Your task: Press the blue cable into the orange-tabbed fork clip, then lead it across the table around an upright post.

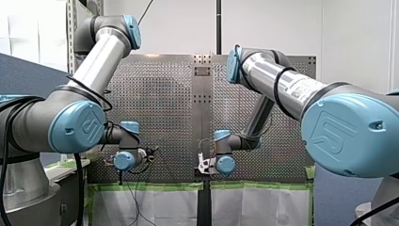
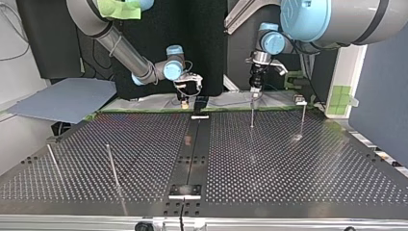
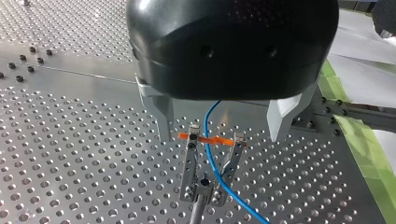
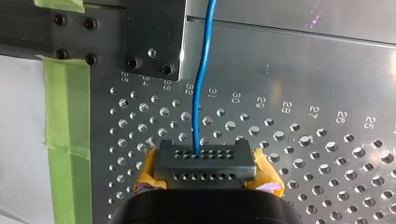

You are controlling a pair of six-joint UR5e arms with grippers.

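- The pale blue joint caps on both arms carry a raised, stylised "UR" mark (image 1: 329, 134), plain to see in the front view. A label strip on my right arm's silver tube is too small to read.
- In the right wrist view, numbers are printed on the table (image 4: 327, 70) along a row of holes. 31, 30, 29, 28, 27, 26 and 25 read clearly; the few beyond 31 are hard to make out.
- The table is bare metal drilled all over with holes, with a dark plate down its middle. Green tape (image 4: 65, 102) runs along its edge, with white sheeting beyond.
- In the top view thin upright posts (image 2: 251, 113) stand on the table, two to each side. A grey-blue board (image 2: 62, 98) lies off the table at that view's left, and dark panels stand behind the arms.
- My left gripper (image 3: 221, 137) is black with metal fingers (image 3: 163, 116), which stand well apart, one on each side of the fork clip (image 3: 191, 163), gripping nothing.
- The blue cable (image 3: 212, 158) passes between the clip's two prongs, crossing the orange tab (image 3: 187, 136) at their tips.
- My right gripper (image 4: 205, 161) has its yellow pads (image 4: 267, 176) clamped on a dark connector block (image 4: 205, 170). The blue cable leaves one of the block's holes and runs ahead over the table.
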